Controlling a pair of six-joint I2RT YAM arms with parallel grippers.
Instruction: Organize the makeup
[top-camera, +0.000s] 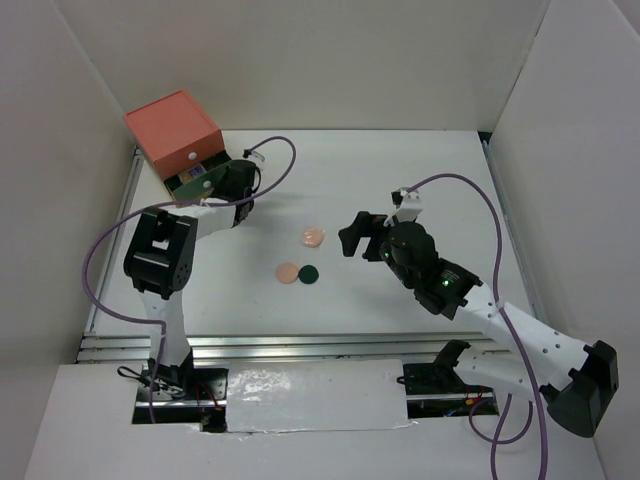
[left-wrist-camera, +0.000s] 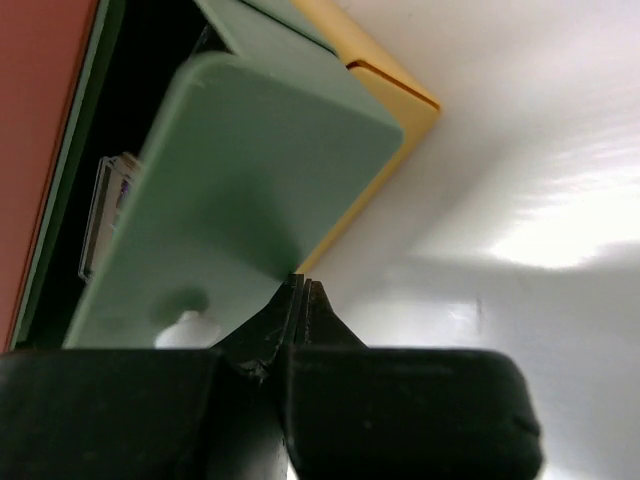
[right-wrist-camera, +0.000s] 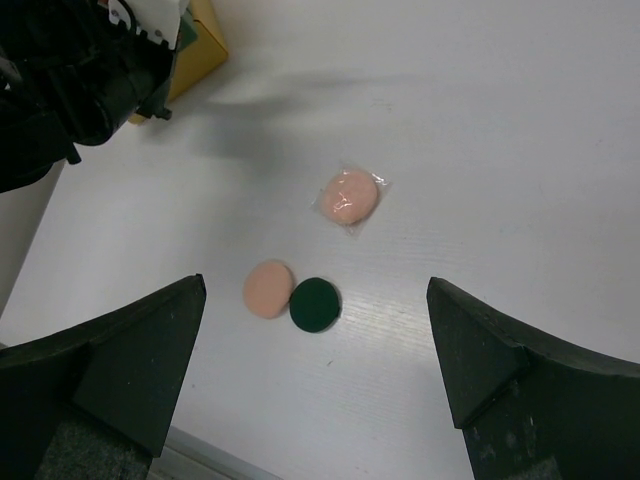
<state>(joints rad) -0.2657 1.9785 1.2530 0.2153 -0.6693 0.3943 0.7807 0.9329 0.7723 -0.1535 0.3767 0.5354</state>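
Note:
Three makeup discs lie mid-table: a pink one in a clear wrapper (top-camera: 314, 237) (right-wrist-camera: 350, 195), a peach one (top-camera: 288, 272) (right-wrist-camera: 268, 288) and a dark-green one (top-camera: 309, 273) (right-wrist-camera: 315, 305), the last two touching. My right gripper (top-camera: 355, 235) (right-wrist-camera: 316, 288) is open and empty, hovering to the right of the discs. My left gripper (top-camera: 222, 182) (left-wrist-camera: 302, 285) is shut with nothing between its jaws, its tip against the pulled-out green drawer front (left-wrist-camera: 250, 180), beside the white knob (left-wrist-camera: 185, 325). A clear-edged item (left-wrist-camera: 105, 210) lies in that drawer. The palettes and tubes are out of view.
The drawer chest with a red top (top-camera: 170, 130) stands at the back left. Its yellow drawer (left-wrist-camera: 390, 100) (right-wrist-camera: 205, 45) sits under the green one. White walls close in the table on the left, back and right. The left arm (right-wrist-camera: 80, 70) reaches toward the chest.

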